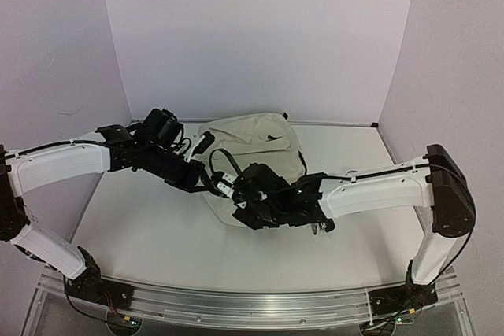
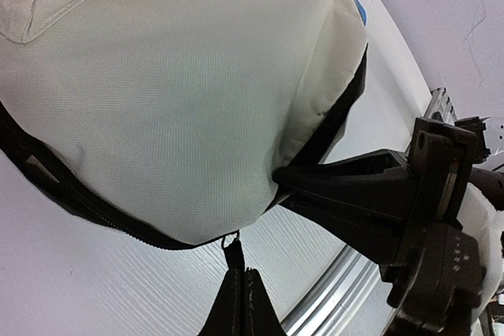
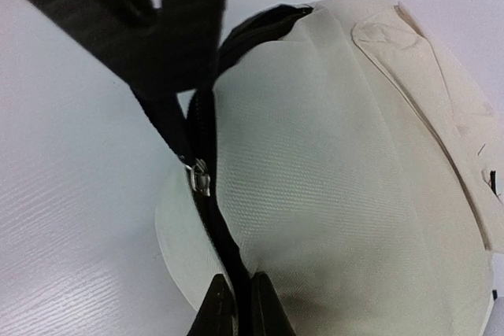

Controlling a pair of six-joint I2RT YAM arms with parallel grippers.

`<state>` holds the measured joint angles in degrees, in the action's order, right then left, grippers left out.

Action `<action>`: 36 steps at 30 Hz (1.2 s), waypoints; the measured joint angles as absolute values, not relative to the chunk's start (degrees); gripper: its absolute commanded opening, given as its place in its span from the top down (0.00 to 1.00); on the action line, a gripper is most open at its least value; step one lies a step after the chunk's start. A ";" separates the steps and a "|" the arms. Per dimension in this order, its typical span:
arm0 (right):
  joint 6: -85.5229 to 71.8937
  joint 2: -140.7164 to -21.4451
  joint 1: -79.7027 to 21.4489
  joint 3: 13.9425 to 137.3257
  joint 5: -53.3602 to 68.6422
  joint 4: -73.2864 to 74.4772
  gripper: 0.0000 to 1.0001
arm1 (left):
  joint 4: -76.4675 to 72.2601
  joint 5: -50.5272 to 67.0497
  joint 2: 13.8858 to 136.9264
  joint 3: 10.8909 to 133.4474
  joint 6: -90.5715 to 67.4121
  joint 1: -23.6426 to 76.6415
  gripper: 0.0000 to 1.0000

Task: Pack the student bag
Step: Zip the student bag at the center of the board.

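Bag (image 1: 256, 138) at centre of the top view, lying on the table (image 1: 157, 226), both grippers together at its lower edge. Left gripper (image 2: 242, 273) narrow, pinched on the pull (image 2: 231, 243) at bottom centre of its own view. Right gripper (image 3: 238, 277) narrow too, seemingly clamped on the bag's edge astride the zip (image 3: 216, 218), just below the slider (image 3: 197, 176) at centre left. Likely step: running the zip, direction unclear. To do it well: hold the right grip fixed as an anchor, draw the pull along the line of the teeth rather than up off the table, go slowly round the curve, guard against cloth catching in the slider, stop at any snag instead of tugging. Counted: one bag, one zip, one slider, one pull, two grippers.
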<state>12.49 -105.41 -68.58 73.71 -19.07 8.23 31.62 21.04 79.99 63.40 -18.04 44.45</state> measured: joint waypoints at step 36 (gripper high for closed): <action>3.79 -96.60 -68.82 66.61 -17.02 2.37 1.00 | 27.35 27.86 78.04 60.27 -13.74 28.75 1.00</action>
